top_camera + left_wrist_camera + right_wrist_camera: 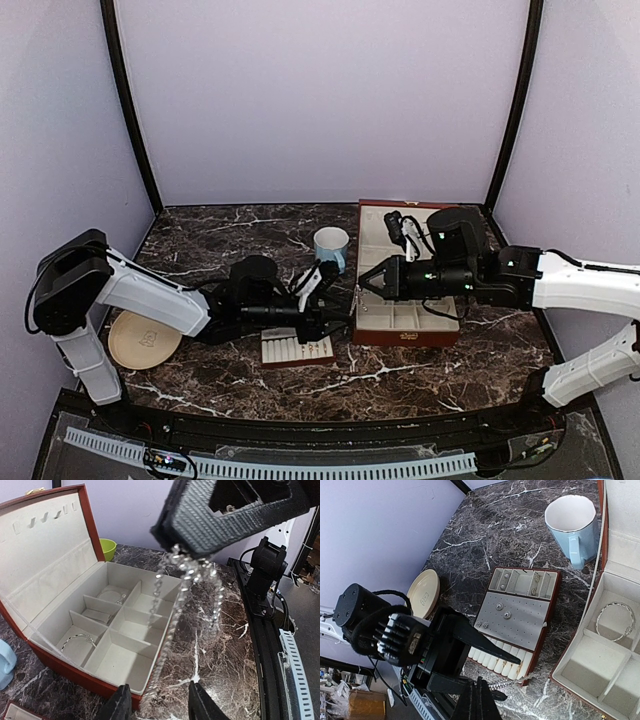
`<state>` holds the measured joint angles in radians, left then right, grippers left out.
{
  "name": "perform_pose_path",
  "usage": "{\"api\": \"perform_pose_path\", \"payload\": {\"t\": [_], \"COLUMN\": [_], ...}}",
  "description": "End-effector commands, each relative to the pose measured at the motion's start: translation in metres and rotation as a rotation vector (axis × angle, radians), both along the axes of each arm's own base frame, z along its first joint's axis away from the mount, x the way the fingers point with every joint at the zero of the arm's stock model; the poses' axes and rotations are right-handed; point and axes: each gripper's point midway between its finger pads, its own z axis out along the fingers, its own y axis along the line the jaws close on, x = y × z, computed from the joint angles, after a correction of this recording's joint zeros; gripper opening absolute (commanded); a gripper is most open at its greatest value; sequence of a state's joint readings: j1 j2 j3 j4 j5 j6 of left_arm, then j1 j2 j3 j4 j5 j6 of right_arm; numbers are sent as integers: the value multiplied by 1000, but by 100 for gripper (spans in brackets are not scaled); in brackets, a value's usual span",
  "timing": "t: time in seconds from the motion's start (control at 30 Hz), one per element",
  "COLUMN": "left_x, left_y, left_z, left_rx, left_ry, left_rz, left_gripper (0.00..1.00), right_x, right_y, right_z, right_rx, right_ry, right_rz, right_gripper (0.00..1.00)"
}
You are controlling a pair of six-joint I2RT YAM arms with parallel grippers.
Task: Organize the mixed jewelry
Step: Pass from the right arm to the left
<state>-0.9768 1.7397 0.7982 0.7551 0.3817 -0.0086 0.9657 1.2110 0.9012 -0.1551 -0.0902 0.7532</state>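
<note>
Chain (173, 622) of silvery links hangs in mid-air, pinched at its top end by your right gripper (177, 542), whose jaws are clamped together on it. From that grip it falls in several loose strands, the longest running down toward your left gripper (157, 705). That gripper's two fingers (120, 706) stand apart on either side of the strand's lower end. The wrist views do not show whether either pad touches the links.

The hand-off point sits above the dark marble table (220, 645), just beside the near corner of the red-brown box (65, 672). The box stands with its lid raised and its cream compartments exposed. One thin bangle (77, 640) lies flat in a compartment at the back of the box, next to the lid, and a second bangle (112, 596) rests in another compartment of that row.

From your right wrist camera, the slotted tray (520, 625) lies on the marble beside the box and below the left gripper. A few studs (502, 611) are set into its dotted panel, and small pieces lie in the row of little bins along its far edge, too small to name.

A pale blue mug (572, 525) stands beyond the tray, close to the box lid. A cream plate (424, 594) lies well off to the left, and a green cup (107, 547) shows behind the box.
</note>
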Motion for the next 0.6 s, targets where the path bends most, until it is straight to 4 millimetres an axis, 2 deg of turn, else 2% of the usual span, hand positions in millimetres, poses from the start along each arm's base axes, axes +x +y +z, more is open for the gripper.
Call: {"api": "perform_pose_path", "payload": {"t": [0.0, 0.33, 0.57], "left_x": [-1, 0, -4], "left_y": [-8, -16, -22], "left_z": [4, 4, 4], "left_rx": [0, 2, 6], "left_ry": [-33, -32, -38], "left_rz": [-12, -5, -23], "left_gripper": [39, 14, 12], "right_x": [4, 3, 4], "right_y": [5, 6, 7], "right_z": [30, 31, 29], "right_rx": [78, 89, 90], "right_ry": [-52, -50, -47], "right_rz": [5, 8, 9], "right_gripper": [0, 0, 0]}}
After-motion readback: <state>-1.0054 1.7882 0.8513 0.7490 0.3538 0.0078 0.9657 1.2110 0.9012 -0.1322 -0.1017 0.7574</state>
